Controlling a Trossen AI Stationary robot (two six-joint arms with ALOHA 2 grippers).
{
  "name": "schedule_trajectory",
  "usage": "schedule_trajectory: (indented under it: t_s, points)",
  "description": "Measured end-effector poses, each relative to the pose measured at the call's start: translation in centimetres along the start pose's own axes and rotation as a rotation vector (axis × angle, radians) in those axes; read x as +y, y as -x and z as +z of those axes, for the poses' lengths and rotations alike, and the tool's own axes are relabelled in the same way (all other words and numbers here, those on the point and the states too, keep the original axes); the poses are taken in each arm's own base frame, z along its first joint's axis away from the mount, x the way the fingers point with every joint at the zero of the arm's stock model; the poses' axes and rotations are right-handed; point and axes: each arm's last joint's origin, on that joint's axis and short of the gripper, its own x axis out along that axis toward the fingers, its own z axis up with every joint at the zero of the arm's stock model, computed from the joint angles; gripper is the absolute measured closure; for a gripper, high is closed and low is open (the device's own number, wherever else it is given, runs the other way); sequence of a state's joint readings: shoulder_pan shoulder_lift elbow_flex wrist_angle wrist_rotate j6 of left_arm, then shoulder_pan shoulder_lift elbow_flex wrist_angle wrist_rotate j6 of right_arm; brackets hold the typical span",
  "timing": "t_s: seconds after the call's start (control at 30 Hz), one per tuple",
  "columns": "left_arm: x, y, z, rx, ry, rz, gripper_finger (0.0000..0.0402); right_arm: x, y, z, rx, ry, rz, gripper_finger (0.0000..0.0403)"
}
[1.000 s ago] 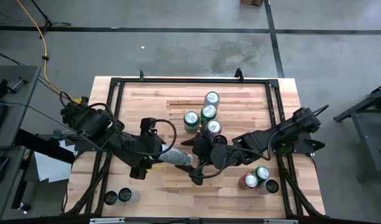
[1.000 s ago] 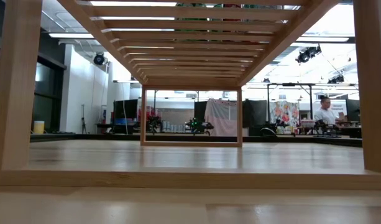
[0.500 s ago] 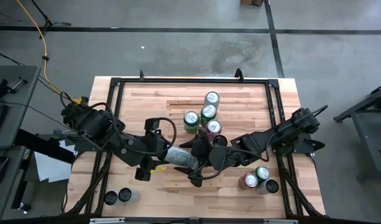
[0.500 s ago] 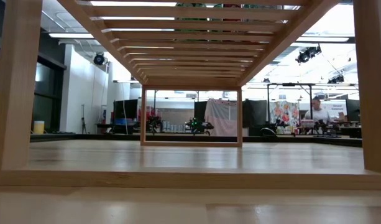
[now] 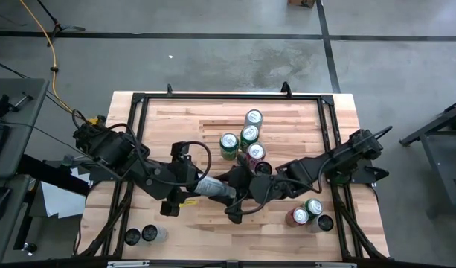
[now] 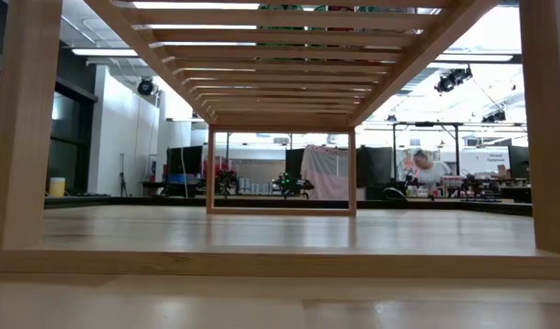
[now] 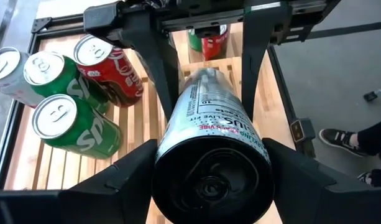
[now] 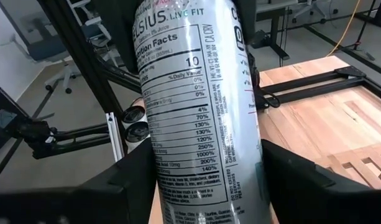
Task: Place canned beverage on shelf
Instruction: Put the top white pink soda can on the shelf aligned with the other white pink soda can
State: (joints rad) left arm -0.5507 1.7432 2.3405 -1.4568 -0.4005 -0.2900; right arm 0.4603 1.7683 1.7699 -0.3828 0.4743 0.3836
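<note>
A silver canned beverage [image 5: 213, 187] hangs in the air over the middle of the table, lying nearly level between my two arms. My left gripper [image 5: 196, 184] is shut on the end toward the table's left, and my right gripper [image 5: 233, 190] is shut on the end toward the right. The shelf [image 5: 213, 123], a rack of pale wooden slats, carries two green cans [image 5: 249, 135], a silver can and a red can [image 5: 255, 153], all upright on their bases. The low view shows the shelf's slats [image 6: 280, 55] from below. My left gripper pinches the can's wall near its base end [image 7: 209, 155] between its two fingers [image 7: 115, 180], which lie along the can from the table's left, slanting down. The can is lifted clear. My right gripper has the can's two opposite sides [image 8: 196, 180] between its fingers [image 8: 289, 177], which come from the table's right, nearly level. The can's label faces that wrist.
Three more cans [image 5: 306, 212] stand at the table's near right corner, and two dark-topped ones [image 5: 142, 235] stand at the near left. A black frame [image 5: 228, 97] runs round the tabletop. Bare wood lies near the front edge, between those groups.
My left gripper has tipped slightly, and the can's free end has shifted a little toward my right gripper. Both arms have stayed in place above the table's middle.
</note>
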Motion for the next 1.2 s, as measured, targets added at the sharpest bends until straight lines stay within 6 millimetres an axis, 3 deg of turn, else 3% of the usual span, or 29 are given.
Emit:
schedule_trajectory:
  t_s: [0.27, 0.5, 0.63, 0.77, 0.97, 1.2]
  points:
    - [0.0, 0.5, 0.1, -0.005, 0.053, -0.073, 0.0057, -0.1, 0.1, 0.0, 0.014, 0.002, 0.016, 0.0171]
    - [1.7, 3.9, -0.9, -0.017, 0.218, -0.160, 0.0048, -0.1, 0.4, 0.3, -0.002, 0.012, 0.017, 0.0171]
    - [2.5, 6.4, -1.7, -0.119, 0.274, -0.035, 0.0046, -0.1, 0.4, 0.7, -0.030, 0.017, 0.018, 0.0171]
    - [1.9, 8.0, -2.9, -0.245, 0.270, 0.132, 0.0045, -0.1, 0.5, 1.6, -0.107, 0.041, 0.031, 0.0171]
    - [0.2, 7.6, -5.9, -0.327, 0.367, 0.243, 0.0044, -0.6, 1.6, 3.4, -0.219, 0.080, 0.015, 0.0171]
    - [-2.6, 4.0, -7.9, -0.527, 0.489, 0.242, 0.0044, -2.0, 1.6, 5.4, -0.343, 0.087, 0.022, 0.0171]
